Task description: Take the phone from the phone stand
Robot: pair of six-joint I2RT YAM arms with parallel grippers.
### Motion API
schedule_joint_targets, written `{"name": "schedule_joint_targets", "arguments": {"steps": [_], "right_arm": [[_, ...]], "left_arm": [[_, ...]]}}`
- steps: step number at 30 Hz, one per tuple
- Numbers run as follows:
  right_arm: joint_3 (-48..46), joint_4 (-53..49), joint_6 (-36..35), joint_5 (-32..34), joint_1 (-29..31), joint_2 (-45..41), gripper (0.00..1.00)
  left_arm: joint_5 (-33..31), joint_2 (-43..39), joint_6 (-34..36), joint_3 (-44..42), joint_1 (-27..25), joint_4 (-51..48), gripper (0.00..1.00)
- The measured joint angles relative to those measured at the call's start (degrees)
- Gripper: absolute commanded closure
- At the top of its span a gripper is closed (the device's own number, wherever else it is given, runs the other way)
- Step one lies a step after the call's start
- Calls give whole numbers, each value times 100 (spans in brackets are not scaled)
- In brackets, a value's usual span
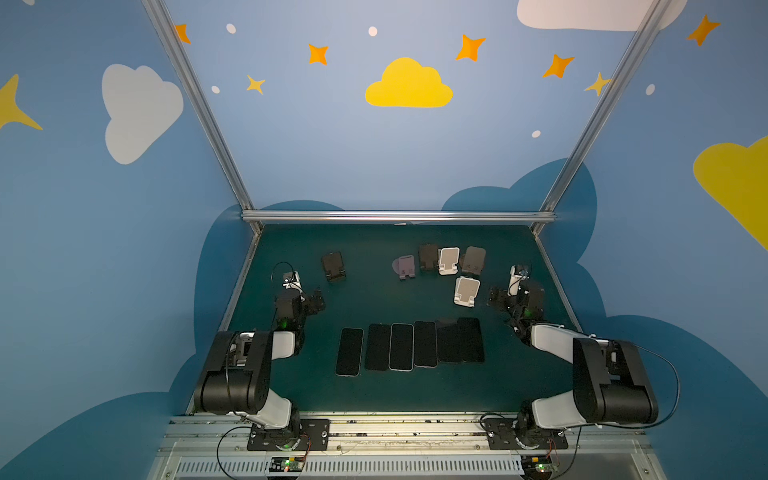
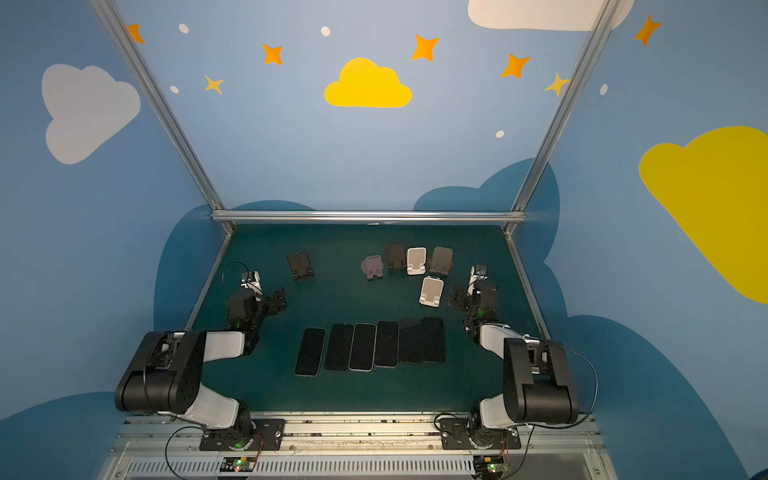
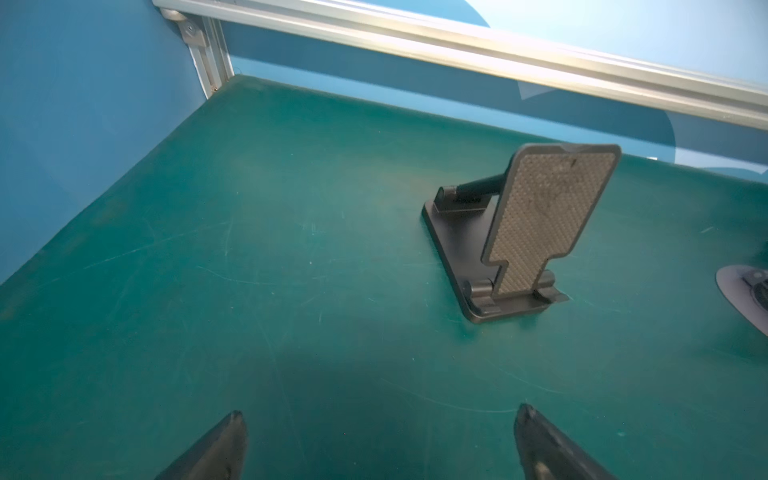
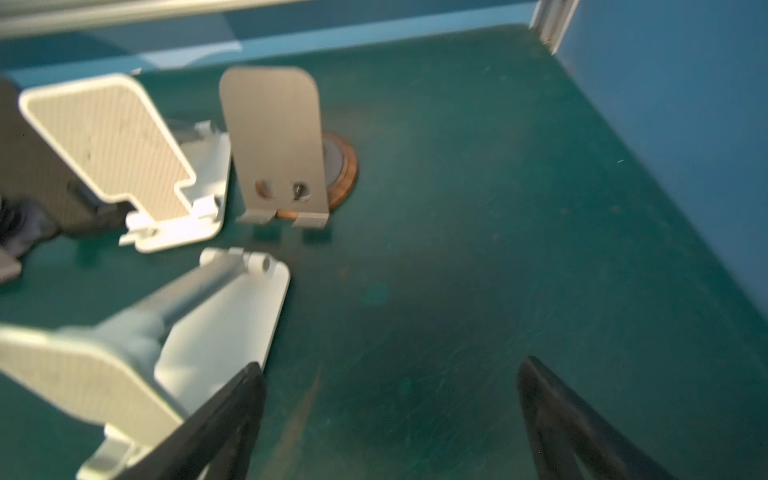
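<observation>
The phones (image 1: 411, 347) lie flat in a row on the green table (image 1: 374, 299), in the lower middle of both top views. No phone sits on the black stand (image 1: 333, 266) at the upper left of the table, the white stand (image 1: 466, 291) at the right, or the other stands (image 1: 449, 259) in the upper middle, so the job looks done. The left hand (image 3: 380, 415) and the right hand (image 4: 390, 365) are both wide open and hold nothing

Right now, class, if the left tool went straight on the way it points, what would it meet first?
Probably bare green mat: the open left tool tilts down towards it. The black stand sits to one side of that line, though depth is unclear.
</observation>
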Motion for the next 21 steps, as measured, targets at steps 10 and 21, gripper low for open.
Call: {"name": "schedule_joint_targets", "arguments": {"steps": [10, 21], "right_arm": [[11, -334, 173, 260, 22, -7, 5], [11, -393, 173, 341, 55, -7, 5]], "left_arm": [[0, 0, 66, 2, 0, -33, 0], [7, 0, 85, 4, 0, -101, 0]]}}
